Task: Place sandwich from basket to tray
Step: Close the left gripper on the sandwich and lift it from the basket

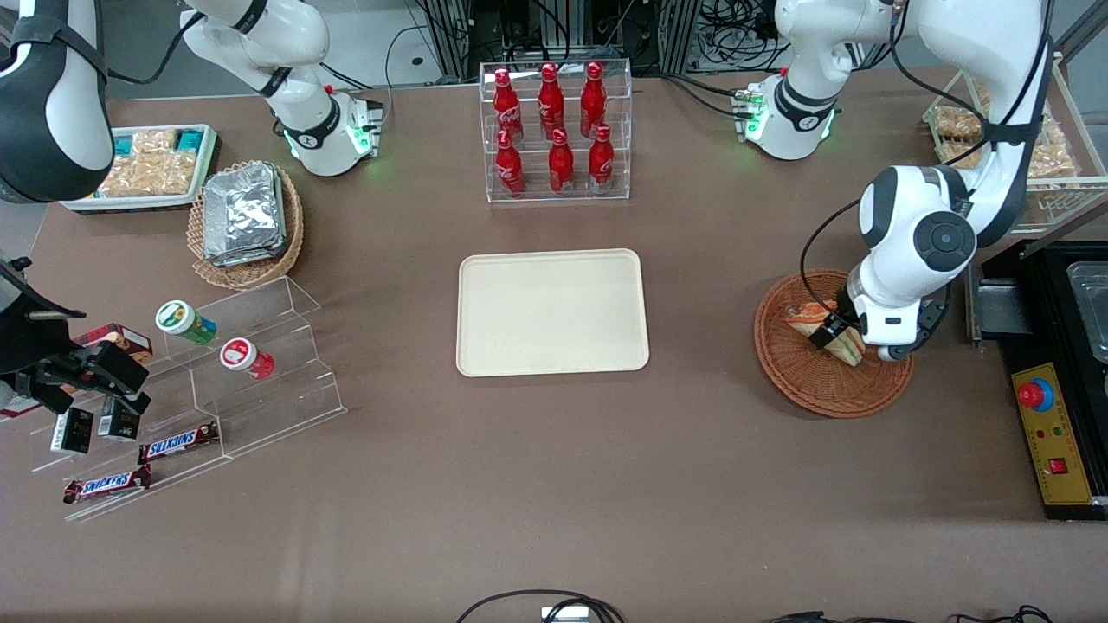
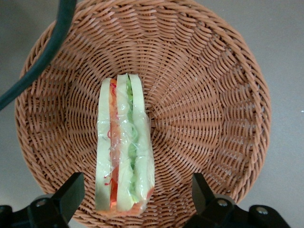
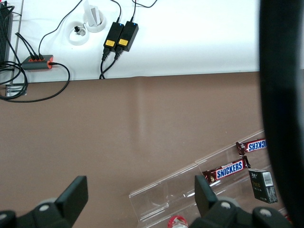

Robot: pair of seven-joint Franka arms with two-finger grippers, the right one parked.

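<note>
A brown counter [image 1: 554, 484] seen from the front holds a cream-beige tray [image 1: 552, 312] at its middle, lying flat with nothing on it. Toward the working arm's end of the counter sits a round reddish-brown wicker basket [image 1: 814, 376], well apart from the tray. The sandwich [image 1: 835, 339], a clear-wrapped wedge of pale bread, lies inside the basket. The working arm's gripper [image 1: 835, 333] hangs low over the basket, right at the sandwich.

The wrist camera looks straight down into the basket [image 2: 204, 95]. The sandwich [image 2: 124, 147] rests on the woven floor on its edge, showing stripes of pale bread, orange-red filling and green filling under shiny wrap. The gripper [image 2: 135, 197] has its jaws spread wide, one black finger [image 2: 69, 192] on each side of the sandwich with a gap to the wrap on both sides, gripping nothing. A dark green cable [image 2: 42, 57] crosses over the basket rim.
</note>
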